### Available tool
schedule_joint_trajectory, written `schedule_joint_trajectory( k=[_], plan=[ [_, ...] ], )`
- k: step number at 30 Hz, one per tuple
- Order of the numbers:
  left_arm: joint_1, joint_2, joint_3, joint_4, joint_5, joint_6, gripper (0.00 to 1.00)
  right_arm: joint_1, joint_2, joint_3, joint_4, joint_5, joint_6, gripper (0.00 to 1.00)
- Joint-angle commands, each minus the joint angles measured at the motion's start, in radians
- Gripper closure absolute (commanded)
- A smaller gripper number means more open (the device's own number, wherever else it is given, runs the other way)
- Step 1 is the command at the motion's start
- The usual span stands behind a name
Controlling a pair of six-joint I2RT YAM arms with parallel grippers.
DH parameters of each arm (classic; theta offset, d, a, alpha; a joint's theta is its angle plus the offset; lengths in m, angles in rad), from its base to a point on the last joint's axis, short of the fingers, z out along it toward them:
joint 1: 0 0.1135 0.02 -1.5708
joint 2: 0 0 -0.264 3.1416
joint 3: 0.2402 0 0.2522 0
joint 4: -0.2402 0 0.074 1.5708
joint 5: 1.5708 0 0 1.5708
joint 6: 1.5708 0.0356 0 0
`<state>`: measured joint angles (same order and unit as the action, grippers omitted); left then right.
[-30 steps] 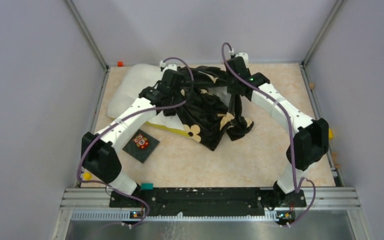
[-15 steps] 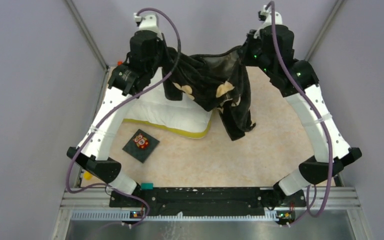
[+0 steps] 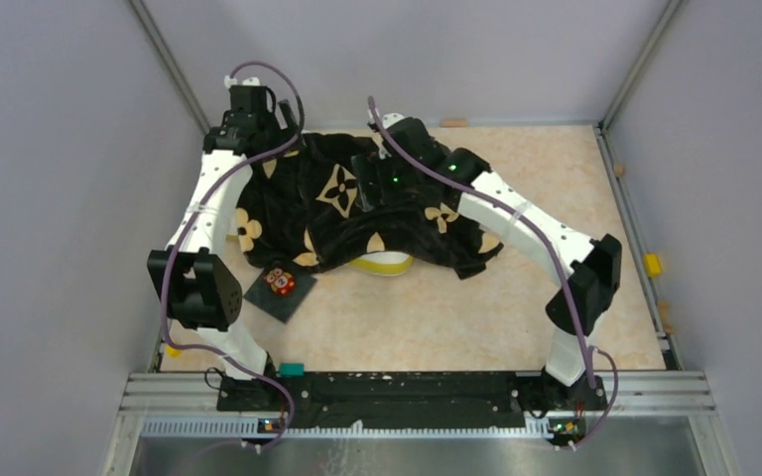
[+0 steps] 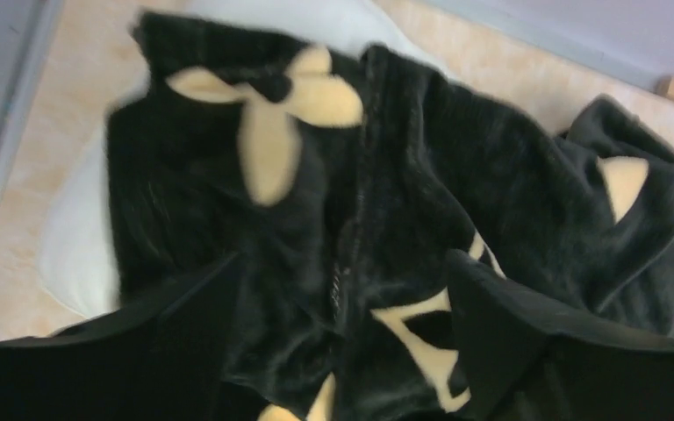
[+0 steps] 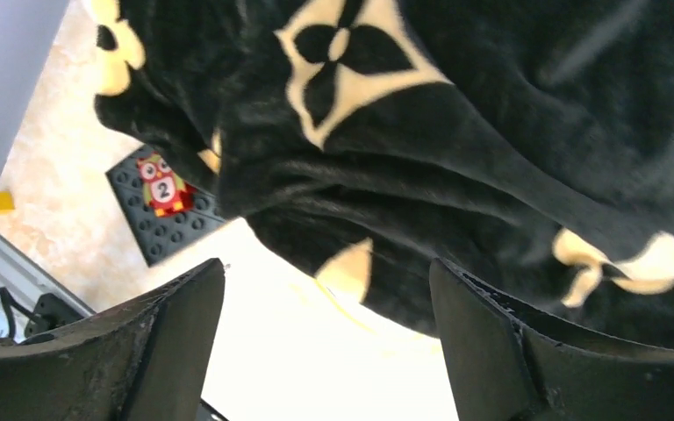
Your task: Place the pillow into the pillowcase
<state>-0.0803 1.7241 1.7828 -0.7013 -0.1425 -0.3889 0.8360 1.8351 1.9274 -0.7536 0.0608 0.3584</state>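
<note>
The black pillowcase [image 3: 337,203] with cream flower motifs lies spread over the pillow, covering nearly all of it. Only a white corner of the pillow [image 3: 382,264] with its yellow band pokes out at the front edge. My left gripper [image 3: 258,127] hovers over the pillowcase's back left corner. In the left wrist view this gripper [image 4: 342,267] is open, with the pillowcase [image 4: 421,175] and a strip of pillow [image 4: 70,254] below it. My right gripper [image 3: 375,190] hangs above the pillowcase's middle. In the right wrist view it [image 5: 325,276] is open and empty over the pillow corner [image 5: 316,351] and pillowcase [image 5: 491,132].
A small dark owl-picture card [image 3: 280,285] lies just in front of the pillowcase, also in the right wrist view [image 5: 167,206]. A yellow block [image 3: 652,265] sits at the right edge and a wooden block [image 3: 453,123] at the back wall. Grey walls enclose the table.
Both grippers had lifted the pillowcase high while shut on it. They have since come down, laid it over the pillow and opened, letting it go.
</note>
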Motion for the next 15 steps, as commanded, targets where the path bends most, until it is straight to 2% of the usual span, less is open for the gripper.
schedule_joint_trajectory(
  k=[1,4,8,11,15],
  plan=[
    [-0.012,-0.123,-0.084,0.099,0.106,0.016,0.01,-0.124,-0.248,-0.135,0.086,0.018,0.022,0.13],
    [-0.052,-0.184,-0.153,0.109,0.118,0.028,0.01,-0.293,-0.352,-0.32,0.148,-0.035,0.072,0.12],
    [-0.175,-0.229,-0.258,0.119,0.055,0.042,0.01,-0.476,-0.394,-0.489,0.205,-0.03,0.094,0.1],
    [-0.249,-0.225,-0.332,0.128,-0.053,0.031,0.01,-0.555,-0.356,-0.572,0.315,-0.083,0.088,0.08],
    [-0.255,-0.224,-0.432,0.162,-0.102,-0.004,0.01,-0.593,-0.209,-0.568,0.407,-0.118,0.058,0.07]
  ],
)
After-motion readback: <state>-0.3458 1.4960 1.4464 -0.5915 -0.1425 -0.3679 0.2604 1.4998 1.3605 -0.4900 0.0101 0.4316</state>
